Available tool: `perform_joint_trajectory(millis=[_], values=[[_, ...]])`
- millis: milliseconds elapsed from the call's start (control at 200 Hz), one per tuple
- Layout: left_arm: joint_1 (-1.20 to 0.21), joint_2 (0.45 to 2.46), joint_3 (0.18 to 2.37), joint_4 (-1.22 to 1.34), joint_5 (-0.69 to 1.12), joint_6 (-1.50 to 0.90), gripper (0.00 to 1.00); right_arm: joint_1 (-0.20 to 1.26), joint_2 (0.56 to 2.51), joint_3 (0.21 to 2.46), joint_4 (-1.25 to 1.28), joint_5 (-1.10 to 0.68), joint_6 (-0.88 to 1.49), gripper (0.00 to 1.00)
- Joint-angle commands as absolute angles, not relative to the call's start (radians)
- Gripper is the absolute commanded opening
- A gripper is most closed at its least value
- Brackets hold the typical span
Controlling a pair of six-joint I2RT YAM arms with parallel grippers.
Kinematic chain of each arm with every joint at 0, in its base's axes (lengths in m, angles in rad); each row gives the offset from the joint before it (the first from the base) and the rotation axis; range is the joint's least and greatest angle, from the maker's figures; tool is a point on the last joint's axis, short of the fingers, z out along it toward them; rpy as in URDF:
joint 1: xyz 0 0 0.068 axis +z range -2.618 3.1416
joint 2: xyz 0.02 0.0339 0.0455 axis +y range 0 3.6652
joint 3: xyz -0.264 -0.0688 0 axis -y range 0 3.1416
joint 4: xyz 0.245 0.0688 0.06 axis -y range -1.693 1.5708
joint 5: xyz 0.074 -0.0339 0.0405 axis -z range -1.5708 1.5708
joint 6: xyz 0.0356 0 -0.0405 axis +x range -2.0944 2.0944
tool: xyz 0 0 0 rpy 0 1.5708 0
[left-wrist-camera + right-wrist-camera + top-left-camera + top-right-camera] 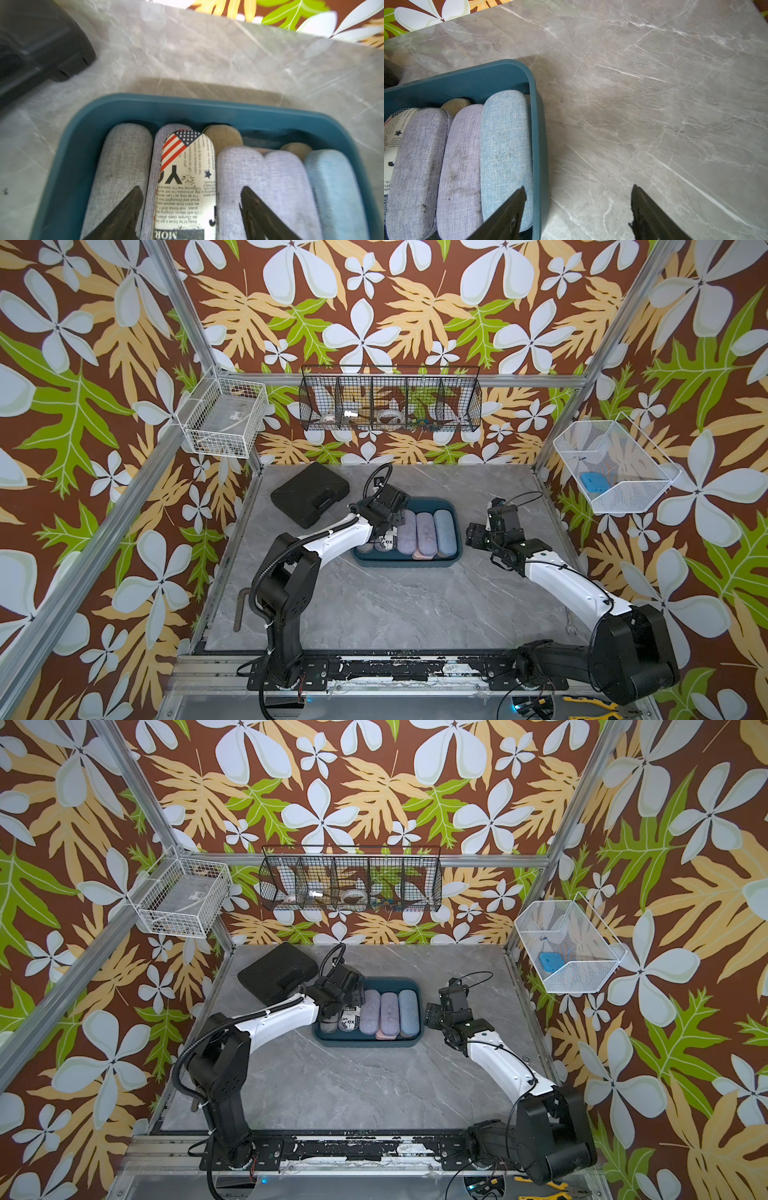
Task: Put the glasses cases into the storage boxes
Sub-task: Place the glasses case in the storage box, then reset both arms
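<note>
Left wrist view: left gripper (190, 189) hangs over the dark teal rounded-corner plastic tub (207, 104). Its jaws stand apart and straddle the newspaper-print oblong glasses case (187, 176). Neither finger appears to press the case, so I judge it free. It rests on a lavender-grey fabric case (158, 149) beneath.

Same upper layer, side by side and lengthwise: grey fabric case (122, 162), lavender fabric case (239, 176), second lavender case (284, 182), light blue fabric case (336, 187). Tan round-ended cases (223, 135) show from below. A pink case end (424, 556) shows at the tub's near wall in a top view. Stacking in parallel rows looks like the only way this many fit.

Right wrist view: right gripper (577, 187) has its jaws apart and holds nothing. It sits just beside the tub's wall, over the grey marble tabletop (654, 104). Probably parked there to stay out of the left arm's way.

Both top views show no loose cases on the table. The large black moulded case (309, 493) sits apart from the tub. Judgement: packing is nearly complete.
</note>
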State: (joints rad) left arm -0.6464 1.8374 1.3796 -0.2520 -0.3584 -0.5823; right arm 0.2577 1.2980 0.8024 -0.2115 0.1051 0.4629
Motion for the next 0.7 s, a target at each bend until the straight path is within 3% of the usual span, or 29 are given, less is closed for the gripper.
perform_joint_trajectory(millis=[0,380,551,696], values=[[-0.646,1.771,1.363,-0.255,-0.398,-0.572,0.78,0.259,1.295,0.811,-0.204,0.131,0.455,0.79],[-0.583,1.351,0.913,0.053,-0.72,-0.482,0.94,0.218,1.209,0.781,-0.132,0.309,0.466,0.79],[-0.465,1.199,0.618,0.367,-0.832,-0.408,1.0,0.212,1.156,0.735,-0.062,0.411,0.472,0.8],[-0.44,1.197,0.436,0.695,-0.943,-0.196,1.0,0.212,1.12,0.7,-0.028,0.428,0.441,0.81]])
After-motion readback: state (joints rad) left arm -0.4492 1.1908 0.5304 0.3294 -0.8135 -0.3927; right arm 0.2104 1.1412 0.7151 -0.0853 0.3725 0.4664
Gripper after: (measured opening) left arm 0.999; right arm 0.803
